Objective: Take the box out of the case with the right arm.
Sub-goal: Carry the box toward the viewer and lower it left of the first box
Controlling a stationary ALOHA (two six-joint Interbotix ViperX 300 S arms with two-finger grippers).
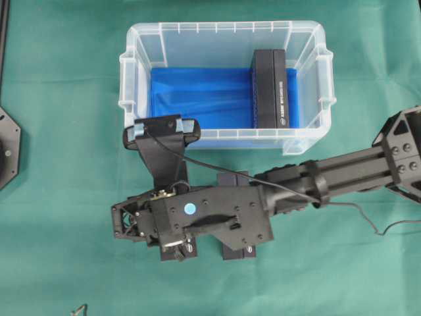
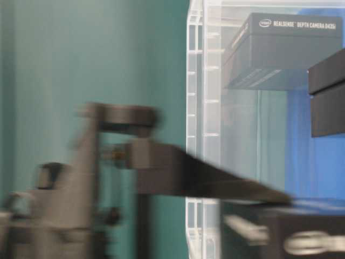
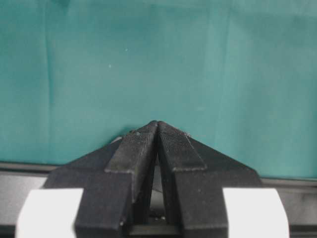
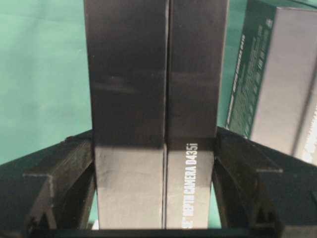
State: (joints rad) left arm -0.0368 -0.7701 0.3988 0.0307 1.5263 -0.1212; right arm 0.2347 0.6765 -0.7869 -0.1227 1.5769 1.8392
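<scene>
The clear case (image 1: 223,31) with the blue lining stands at the back, and one black box (image 1: 270,89) stands on edge inside it at the right. My all-black right arm (image 1: 217,214) reaches across in front of the case. In the right wrist view my right gripper (image 4: 154,139) is shut on a black box (image 4: 153,89) printed DEPTH CAMERA D435i, with a finger against each long side. This box is outside the case, over the green cloth. My left gripper (image 3: 157,123) is shut on nothing, above bare cloth.
Another black box (image 4: 282,84) lies on the cloth just right of the held one, and its end (image 1: 238,251) shows under the arm. A thin cable (image 1: 355,214) trails from the arm. A black mount (image 1: 8,148) sits at the left edge.
</scene>
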